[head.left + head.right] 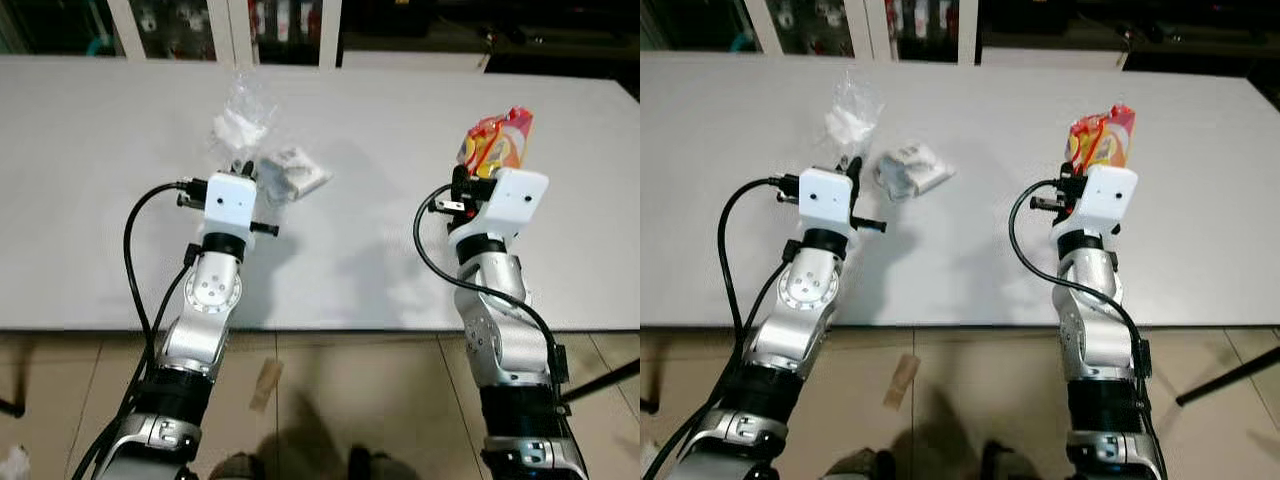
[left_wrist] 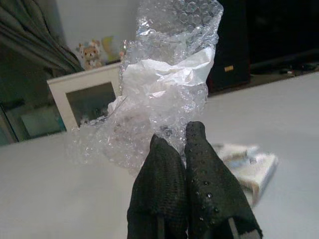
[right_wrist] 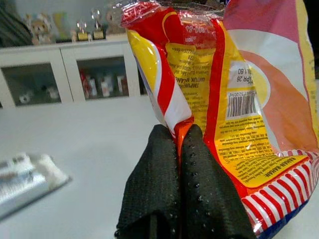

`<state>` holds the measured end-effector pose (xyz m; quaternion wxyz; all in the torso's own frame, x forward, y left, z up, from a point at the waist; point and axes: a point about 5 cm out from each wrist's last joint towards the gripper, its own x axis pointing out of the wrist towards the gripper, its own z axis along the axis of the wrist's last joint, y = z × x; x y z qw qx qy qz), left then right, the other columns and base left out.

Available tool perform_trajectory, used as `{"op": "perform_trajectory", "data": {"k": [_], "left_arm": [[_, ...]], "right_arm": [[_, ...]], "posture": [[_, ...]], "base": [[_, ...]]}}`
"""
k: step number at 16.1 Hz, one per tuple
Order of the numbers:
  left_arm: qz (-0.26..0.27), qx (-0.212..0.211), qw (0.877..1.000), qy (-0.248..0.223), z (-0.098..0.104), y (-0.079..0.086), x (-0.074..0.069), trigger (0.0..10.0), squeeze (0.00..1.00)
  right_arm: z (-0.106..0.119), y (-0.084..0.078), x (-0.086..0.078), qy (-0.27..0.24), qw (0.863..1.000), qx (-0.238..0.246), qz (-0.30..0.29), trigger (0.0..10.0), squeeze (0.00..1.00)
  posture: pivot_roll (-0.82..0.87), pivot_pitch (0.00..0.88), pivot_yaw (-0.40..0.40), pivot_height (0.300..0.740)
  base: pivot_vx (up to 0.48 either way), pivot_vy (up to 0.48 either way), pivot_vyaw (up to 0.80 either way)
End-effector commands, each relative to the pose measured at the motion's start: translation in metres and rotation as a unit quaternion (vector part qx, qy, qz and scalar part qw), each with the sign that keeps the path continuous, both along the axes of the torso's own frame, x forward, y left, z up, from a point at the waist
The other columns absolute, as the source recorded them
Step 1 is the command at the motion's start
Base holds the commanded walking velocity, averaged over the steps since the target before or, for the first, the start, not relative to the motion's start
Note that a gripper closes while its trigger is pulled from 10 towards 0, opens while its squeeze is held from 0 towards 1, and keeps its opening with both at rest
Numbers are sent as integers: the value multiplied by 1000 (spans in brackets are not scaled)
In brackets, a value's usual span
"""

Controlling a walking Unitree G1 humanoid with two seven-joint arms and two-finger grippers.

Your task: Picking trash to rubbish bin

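Nearest, tan tiled floor [image 1: 330,390] under both silver arms, with a small brown cardboard scrap [image 1: 266,384] lying between them, just short of the tabletop edge.

Above that, wide white tabletop [image 1: 100,200] reaching away from both arms.

Left hand [image 2: 185,137] raised over the tabletop, black fingers [image 2: 159,189] pressed together with no gap, pinching the lower edge of a crumpled clear bubble-wrap bag with white paper inside [image 1: 240,120]. Bag standing up and away from the fingertips, lifted off the surface, lower folds spreading to either side of the pinch.

Just beyond and to the right of the left hand, flat on the tabletop, a small grey-white plastic packet [image 1: 292,175]; close beside the bubble-wrap bag, contact between the two not clear. Same packet visible well off to the left of the right hand, blurred, in the right wrist view [image 3: 25,181].

Right hand [image 3: 180,134] likewise raised over the tabletop, fingers [image 3: 149,184] closed tight on a red, yellow and orange glossy snack wrapper with a barcode and a red-and-white striped corner [image 1: 497,140]. Wrapper held upright ahead of the fingertips, clear of the surface, bulk of it leaning to the hand's right.

Two hands well apart, each with its own piece of trash.

Farthest, past the tabletop's far edge, white glass-door cabinets [image 3: 65,74] with small items behind the panes and little figurines on top [image 2: 92,55].
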<state>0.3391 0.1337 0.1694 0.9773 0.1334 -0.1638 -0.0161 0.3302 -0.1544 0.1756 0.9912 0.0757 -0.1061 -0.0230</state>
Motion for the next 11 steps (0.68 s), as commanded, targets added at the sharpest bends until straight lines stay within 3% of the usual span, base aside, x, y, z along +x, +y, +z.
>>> {"op": "perform_trajectory", "data": {"k": [1,11], "left_arm": [[1,2,1000,7,-4,0,-1,10000,0],[1,5,1000,8,-4,0,0,10000,0]], "right_arm": [[-5,-2,-2,11,1000,4,-3,10000,0],[-6,-2,-1,19,1000,4,-3,10000,0]], "posture": [[-44,87,-24,740],[-44,88,-25,740]], "base": [[-285,0,0],[-337,0,0]]}}
